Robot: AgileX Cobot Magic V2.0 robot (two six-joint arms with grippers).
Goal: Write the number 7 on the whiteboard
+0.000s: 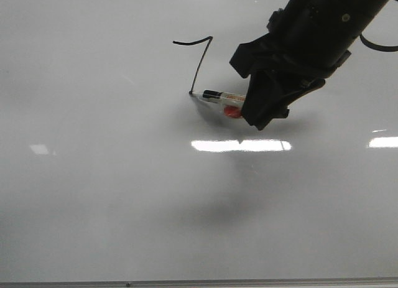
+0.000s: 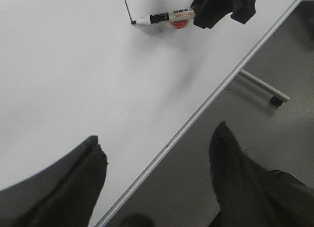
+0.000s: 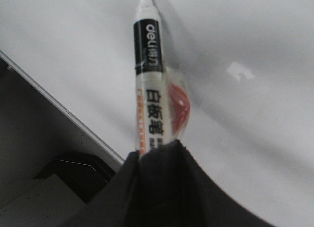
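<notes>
A marker (image 1: 219, 96) clamped in the right gripper (image 1: 264, 107) meets the whiteboard (image 1: 93, 195) at the foot of the number 7 (image 1: 198, 63), drawn in the upper centre of the front view. The figure's wavy bar runs left from its top corner; the long downstroke slants down and slightly left to the pen tip. The marker lies nearly flat, its long axis running right from the tip into the closed jaws, so the stroke lies up and left of the tool. The right arm reaches in from the upper right, wrist angled down. The left gripper (image 2: 157, 183) hangs apart over the board's metal edge (image 2: 206, 107), fingers spread, empty. The figure looks complete; lifting off seems next.
</notes>
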